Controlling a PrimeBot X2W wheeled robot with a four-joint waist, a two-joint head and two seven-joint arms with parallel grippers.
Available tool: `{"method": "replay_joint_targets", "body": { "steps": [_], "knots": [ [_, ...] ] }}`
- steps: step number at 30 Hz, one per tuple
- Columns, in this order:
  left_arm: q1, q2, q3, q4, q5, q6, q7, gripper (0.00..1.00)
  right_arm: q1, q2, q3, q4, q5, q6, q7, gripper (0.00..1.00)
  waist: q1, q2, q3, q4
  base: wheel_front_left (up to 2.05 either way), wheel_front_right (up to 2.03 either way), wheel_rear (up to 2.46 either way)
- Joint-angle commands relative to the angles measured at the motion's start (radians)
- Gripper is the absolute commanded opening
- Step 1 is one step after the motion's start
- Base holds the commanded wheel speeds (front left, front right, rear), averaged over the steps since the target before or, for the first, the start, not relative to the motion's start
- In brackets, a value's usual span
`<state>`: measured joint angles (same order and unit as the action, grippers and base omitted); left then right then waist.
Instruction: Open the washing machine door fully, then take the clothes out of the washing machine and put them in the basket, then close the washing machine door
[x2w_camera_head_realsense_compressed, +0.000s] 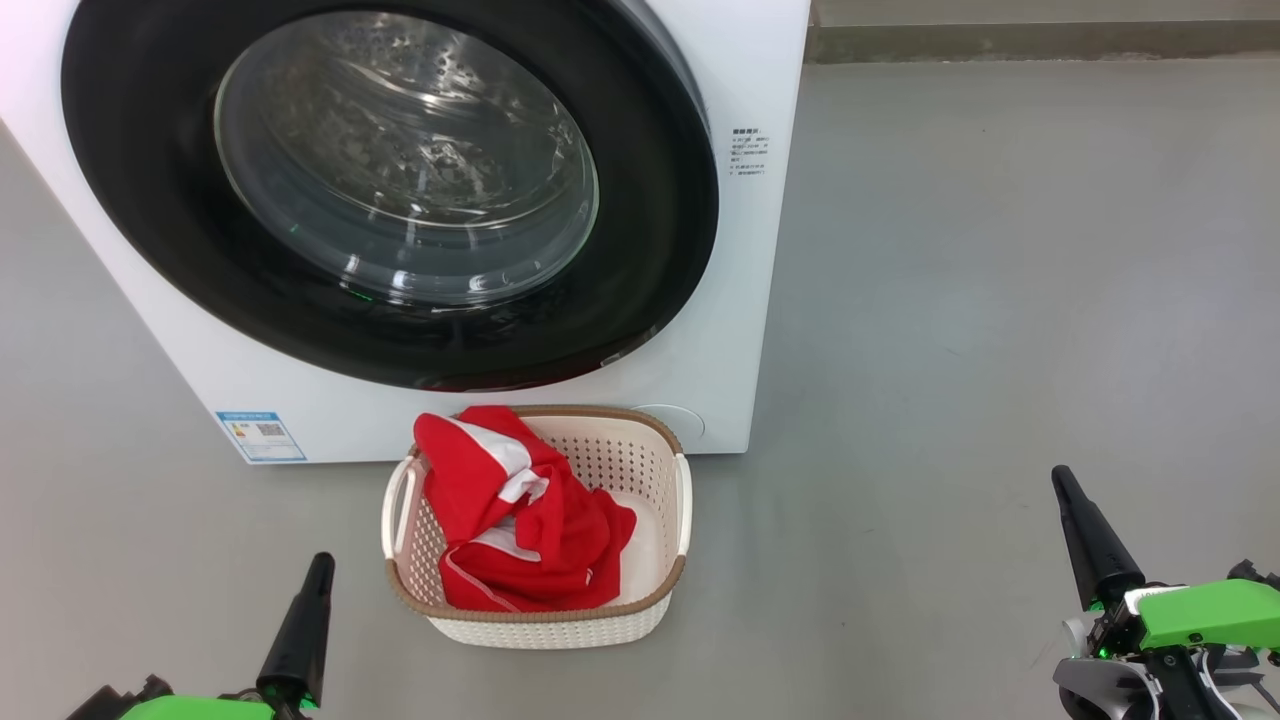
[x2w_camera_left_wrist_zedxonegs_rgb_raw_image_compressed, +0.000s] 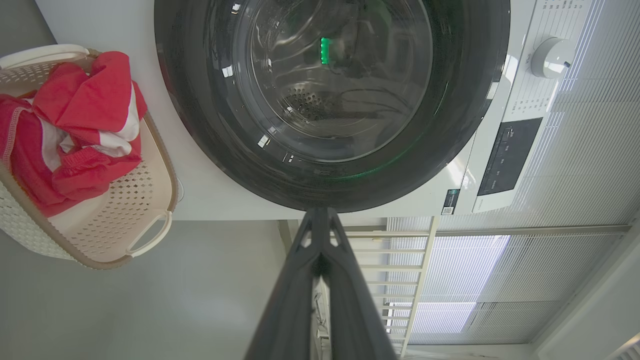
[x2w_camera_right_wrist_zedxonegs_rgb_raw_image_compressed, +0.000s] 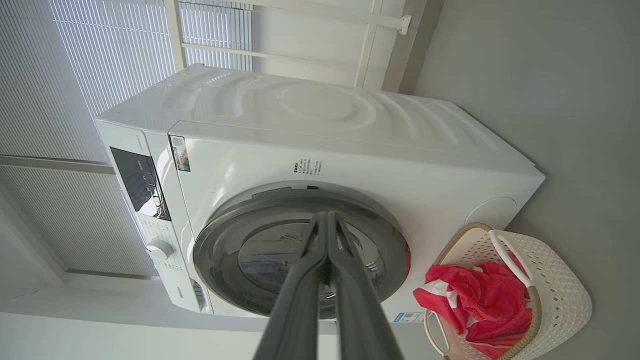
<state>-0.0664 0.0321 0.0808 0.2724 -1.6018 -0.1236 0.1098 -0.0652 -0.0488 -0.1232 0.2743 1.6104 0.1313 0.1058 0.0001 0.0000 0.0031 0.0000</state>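
Note:
The washing machine (x2w_camera_head_realsense_compressed: 740, 250) stands at the back with its door (x2w_camera_head_realsense_compressed: 640, 250) shut against the front; steel drum shows through the glass. On the floor in front stands the basket (x2w_camera_head_realsense_compressed: 660, 470) holding the red and white clothes (x2w_camera_head_realsense_compressed: 520, 525). My left gripper (x2w_camera_head_realsense_compressed: 320, 568) is shut and empty at the lower left, left of the basket. At the lower right my right gripper (x2w_camera_head_realsense_compressed: 1062, 480) is shut and empty, well right of the basket. The left wrist view shows the door (x2w_camera_left_wrist_zedxonegs_rgb_raw_image_compressed: 200, 125), basket (x2w_camera_left_wrist_zedxonegs_rgb_raw_image_compressed: 125, 220) and clothes (x2w_camera_left_wrist_zedxonegs_rgb_raw_image_compressed: 85, 115). The right wrist view shows the machine (x2w_camera_right_wrist_zedxonegs_rgb_raw_image_compressed: 350, 130), door (x2w_camera_right_wrist_zedxonegs_rgb_raw_image_compressed: 220, 250), basket (x2w_camera_right_wrist_zedxonegs_rgb_raw_image_compressed: 560, 280) and clothes (x2w_camera_right_wrist_zedxonegs_rgb_raw_image_compressed: 480, 295).
Grey floor (x2w_camera_head_realsense_compressed: 1000, 300) spreads to the right of the machine up to a wall base (x2w_camera_head_realsense_compressed: 1040, 40). A blue label (x2w_camera_head_realsense_compressed: 260, 436) sits low on the machine's front. The control panel and knob (x2w_camera_left_wrist_zedxonegs_rgb_raw_image_compressed: 550, 55) lie beside the door, with window blinds (x2w_camera_left_wrist_zedxonegs_rgb_raw_image_compressed: 590, 150) behind.

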Motion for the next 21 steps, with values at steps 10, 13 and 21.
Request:
{"method": "replay_joint_targets", "body": {
  "steps": [10,13,21],
  "knots": [
    [-0.042,0.018,0.033,-0.027,-0.007,-0.007,0.003,0.0,-0.042,-0.005,0.013,-0.03,0.001,-0.001,0.004,0.0,-0.0001,0.0,0.0,0.0,0.0,0.0,0.0],
    [-0.042,0.018,0.033,-0.027,-0.007,-0.007,0.003,0.0,-0.042,-0.005,0.013,-0.03,0.001,-0.001,0.005,0.0,-0.0001,0.0,0.0,0.0,0.0,0.0,0.0],
    [-0.042,0.018,0.033,-0.027,-0.007,-0.007,0.003,0.0,-0.042,-0.004,0.012,-0.03,0.001,-0.001,0.005,0.0,-0.0001,0.0,0.0,0.0,0.0,0.0,0.0]
  ]
}}
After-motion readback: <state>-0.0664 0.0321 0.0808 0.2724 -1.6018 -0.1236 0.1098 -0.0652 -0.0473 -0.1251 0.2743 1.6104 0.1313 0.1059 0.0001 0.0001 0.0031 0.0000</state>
